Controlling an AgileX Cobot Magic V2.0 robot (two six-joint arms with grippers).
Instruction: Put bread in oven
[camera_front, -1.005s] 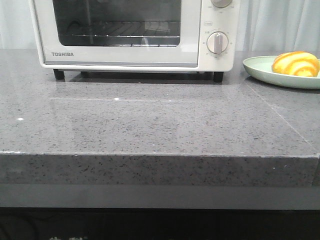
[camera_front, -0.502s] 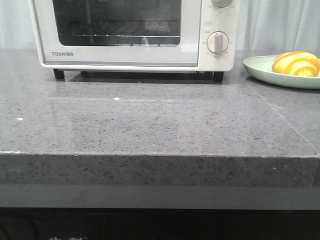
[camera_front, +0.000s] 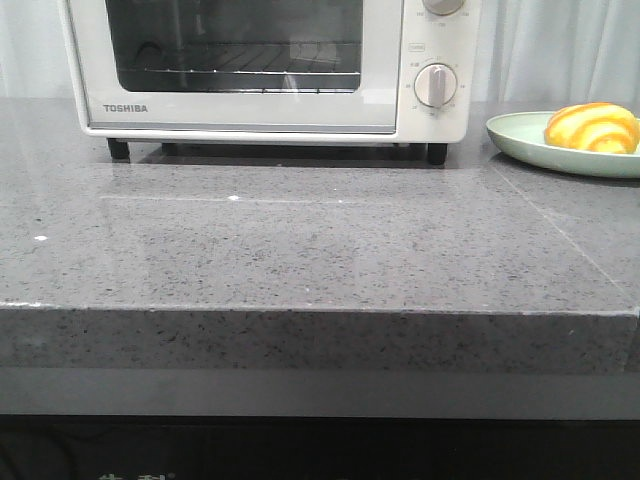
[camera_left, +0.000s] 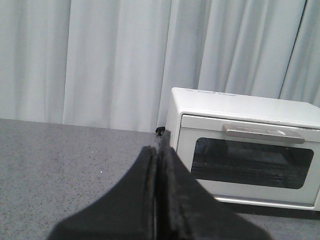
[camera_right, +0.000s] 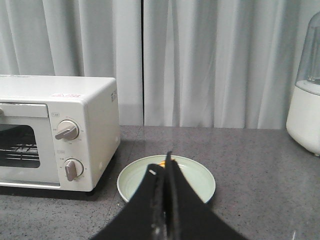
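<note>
Bread (camera_front: 591, 127) on plate (camera_front: 520, 141), long axis left-right; left pincer (camera_left: 156, 150), right pincer (camera_right: 164, 167) pressed together.

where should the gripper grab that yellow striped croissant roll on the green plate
Likely across the middle hump of the glossy golden-yellow croissant roll, coming from above. It sits low on the pale green plate, whose raised rim blocks a side approach, and its tapered ends would slip.
</note>
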